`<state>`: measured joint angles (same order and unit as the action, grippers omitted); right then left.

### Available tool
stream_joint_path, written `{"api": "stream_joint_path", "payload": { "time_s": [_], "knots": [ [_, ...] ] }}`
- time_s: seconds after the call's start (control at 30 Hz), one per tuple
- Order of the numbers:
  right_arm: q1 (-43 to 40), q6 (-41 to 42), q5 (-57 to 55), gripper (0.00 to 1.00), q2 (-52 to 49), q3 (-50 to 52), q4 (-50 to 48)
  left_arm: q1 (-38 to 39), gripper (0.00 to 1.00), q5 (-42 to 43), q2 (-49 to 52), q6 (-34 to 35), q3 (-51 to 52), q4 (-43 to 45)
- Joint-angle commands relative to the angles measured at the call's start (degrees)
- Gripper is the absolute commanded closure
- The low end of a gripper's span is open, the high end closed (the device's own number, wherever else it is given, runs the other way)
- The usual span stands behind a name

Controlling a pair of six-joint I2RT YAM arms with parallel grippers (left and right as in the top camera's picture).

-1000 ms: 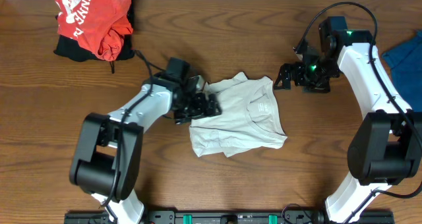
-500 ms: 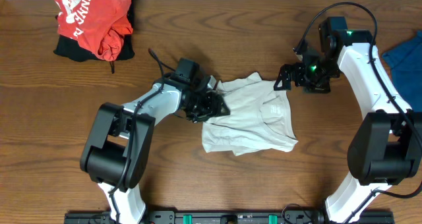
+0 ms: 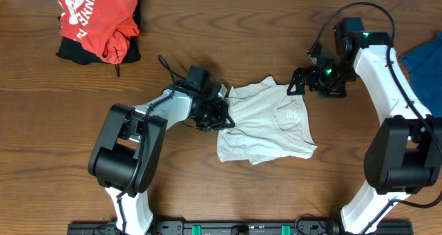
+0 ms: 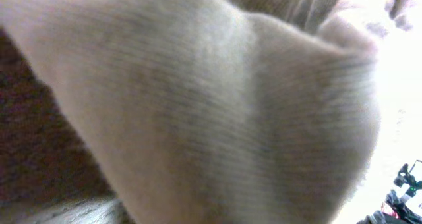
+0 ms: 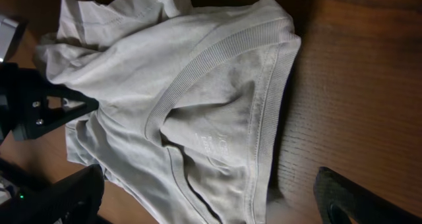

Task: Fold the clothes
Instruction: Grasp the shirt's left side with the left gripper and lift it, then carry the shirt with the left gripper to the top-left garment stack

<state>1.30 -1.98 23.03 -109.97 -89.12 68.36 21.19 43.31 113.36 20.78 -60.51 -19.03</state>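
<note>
The left pincer point(image 3: 215, 112) is clamping shut on the left edge of the large, wrinkled pale beige shirt point(image 3: 266, 124) of thin fabric, which is lying crumpled in the middle of the brown wooden tabletop point(image 3: 228, 27) in the overhead view. The right pincer point(image 3: 297, 83) is hovering wide at the shirt's far right corner, holding nothing. Picking up the shirt looks like the step in hand. Next, the left pincer is likely carrying the shirt toward the red garment. The red garment with white lettering point(image 3: 97, 17) and the blue cloth point(image 3: 425, 59) are sitting well apart, blocking nothing.

In the left wrist view, knit fabric is filling the frame.

In the right wrist view, the ribbed collar point(image 5: 217, 58) is lying below the open fingers.
</note>
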Motion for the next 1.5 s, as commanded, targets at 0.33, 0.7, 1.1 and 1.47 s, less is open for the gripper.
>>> {"api": "stream_joint_path", "payload": {
  "time_s": [0.33,0.7,1.1,1.47],
  "knots": [
    [-0.7,-0.9,-2.0,0.01,-0.2,-0.7,0.9,-4.9,0.95,-14.8,2.8,-3.9,-15.0,0.1],
    [-0.7,-0.9,-2.0,0.01,-0.2,-0.7,1.3,-9.3,0.94,-29.2,2.8,-9.0,-23.3,11.8],
    [-0.7,-0.9,-2.0,0.01,-0.2,-0.7,2.2,-15.7,0.94,-38.4,2.8,-13.7,-23.3,27.7],
    [-0.7,-0.2,-2.1,0.01,-0.2,-0.7,2.2,-21.0,0.94,-38.5,2.8,-21.2,-26.6,32.9]
  ]
}}
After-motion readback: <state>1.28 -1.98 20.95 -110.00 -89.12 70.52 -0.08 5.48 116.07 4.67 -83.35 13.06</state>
